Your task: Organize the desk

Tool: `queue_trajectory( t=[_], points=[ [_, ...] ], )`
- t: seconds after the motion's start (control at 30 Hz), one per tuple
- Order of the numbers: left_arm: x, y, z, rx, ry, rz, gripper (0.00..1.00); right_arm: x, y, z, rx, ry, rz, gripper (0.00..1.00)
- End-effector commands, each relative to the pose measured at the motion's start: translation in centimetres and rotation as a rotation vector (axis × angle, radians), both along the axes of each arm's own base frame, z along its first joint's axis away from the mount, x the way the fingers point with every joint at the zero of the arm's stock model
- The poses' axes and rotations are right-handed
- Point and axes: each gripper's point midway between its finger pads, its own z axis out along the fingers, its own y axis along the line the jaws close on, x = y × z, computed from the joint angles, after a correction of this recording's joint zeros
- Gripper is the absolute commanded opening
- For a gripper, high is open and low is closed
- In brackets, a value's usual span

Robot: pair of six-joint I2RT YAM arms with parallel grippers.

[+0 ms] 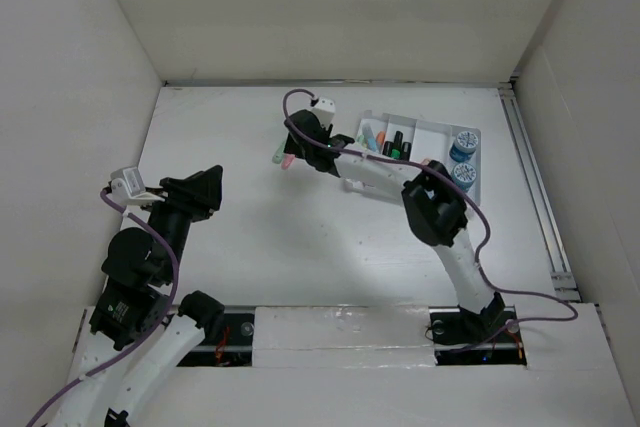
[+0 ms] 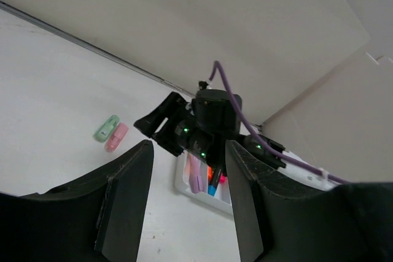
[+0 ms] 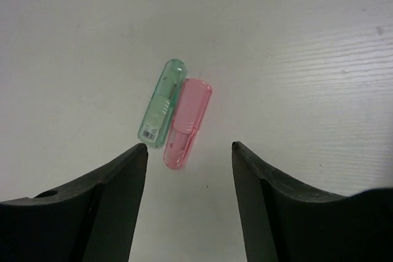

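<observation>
Item one, the desk (image 1: 300,237): we record a broad, plain white tabletop walled in white, lying beneath both arms and filling most of the top view. Item two, the right gripper (image 1: 293,147): we find it reached out over the far middle of the desk, jaws spread wide and holding nothing. In its own wrist view two cases lie on the desk directly ahead of the right gripper (image 3: 189,146). Items three and four, a translucent green case (image 3: 161,104) and a translucent pink case (image 3: 187,124): these lie flat on the desk, side by side and touching along their lengths, with the pink one still below and beyond the fingertips. The fingers do not touch the surface. Item five, the left gripper (image 1: 210,185): it is held over the left part of the desk, well apart from the cases, with its fingers (image 2: 126,194) parted and nothing between them. Item six, a small white compartmented tray (image 1: 432,137): it sits on the far right of the desk and holds several markers (image 1: 385,139) and two blue rolls (image 1: 464,144).
</observation>
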Motion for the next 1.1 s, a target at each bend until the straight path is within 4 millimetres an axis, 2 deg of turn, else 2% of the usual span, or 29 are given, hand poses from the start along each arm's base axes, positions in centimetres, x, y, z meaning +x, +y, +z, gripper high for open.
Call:
queue_trajectory(
  t=[0.0, 0.03, 0.07, 0.1, 0.17, 0.2, 0.23, 0.27, 0.3, 0.43, 0.47, 0.5, 0.53, 0.67, 0.77, 0.83, 0.97, 1.07],
  points=[
    [-0.2, -0.1, 1.4, -0.012, -0.048, -0.010, 0.46, 0.6, 0.0, 0.3, -0.106, 0.032, 0.027, 0.63],
    [-0.2, -0.1, 1.4, -0.011, -0.047, -0.013, 0.46, 0.7, 0.2, 0.0, -0.114, 0.041, 0.034, 0.65],
    [-0.2, -0.2, 1.5, -0.011, -0.048, -0.016, 0.46, 0.7, 0.7, -1.5, -0.129, 0.064, 0.054, 0.68],
    [-0.2, -0.2, 1.5, -0.012, -0.050, -0.017, 0.46, 1.4, 1.5, -0.2, -0.105, 0.042, 0.059, 0.68],
    [-0.2, -0.2, 1.4, -0.010, -0.047, -0.016, 0.46, 1.6, 1.9, -0.7, -0.113, 0.058, 0.067, 0.68],
    [-0.3, -0.2, 1.5, -0.013, -0.051, -0.016, 0.46, 1.4, 2.7, -2.1, -0.127, 0.074, 0.083, 0.68],
    [-0.3, -0.1, 1.5, -0.013, -0.051, -0.014, 0.46, 1.7, 3.2, -1.3, -0.115, 0.068, 0.093, 0.69],
    [-0.4, -0.1, 1.5, -0.012, -0.052, -0.014, 0.47, 1.8, 3.5, -1.6, -0.114, 0.072, 0.098, 0.69],
    [-0.3, -0.1, 1.5, -0.011, -0.052, -0.013, 0.46, 1.8, 3.5, -2.8, -0.130, 0.088, 0.097, 0.69],
    [-0.4, 0.0, 1.5, -0.012, -0.052, -0.013, 0.46, 1.8, 3.5, -3.6, -0.139, 0.100, 0.093, 0.62],
    [-0.4, 0.0, 1.6, -0.013, -0.054, -0.014, 0.46, 1.6, 3.3, -4.4, -0.150, 0.114, 0.093, 0.60],
    [-0.4, 0.0, 1.6, -0.014, -0.055, -0.013, 0.46, 1.4, 3.1, -4.9, -0.158, 0.125, 0.094, 0.52],
    [-0.5, 0.0, 1.6, -0.015, -0.056, -0.013, 0.46, 1.3, 3.0, -5.2, -0.163, 0.130, 0.094, 0.50],
    [-0.5, 0.0, 1.6, -0.015, -0.056, -0.013, 0.46, 1.2, 2.8, -6.1, -0.182, 0.149, 0.095, 0.45],
    [-0.4, 0.0, 1.5, -0.013, -0.053, -0.011, 0.46, 0.8, 3.0, -7.0, -0.188, 0.173, 0.109, 0.45],
    [-0.4, 0.0, 1.5, -0.013, -0.053, -0.013, 0.46, 0.7, 2.9, -7.4, -0.194, 0.181, 0.109, 0.51],
    [-0.5, 0.0, 1.6, -0.014, -0.055, -0.013, 0.46, 0.8, 3.0, -7.1, -0.187, 0.176, 0.112, 0.55],
    [-0.5, 0.0, 1.5, -0.012, -0.052, -0.013, 0.46, 0.8, 3.5, -7.0, -0.176, 0.180, 0.125, 0.55]
  ],
)
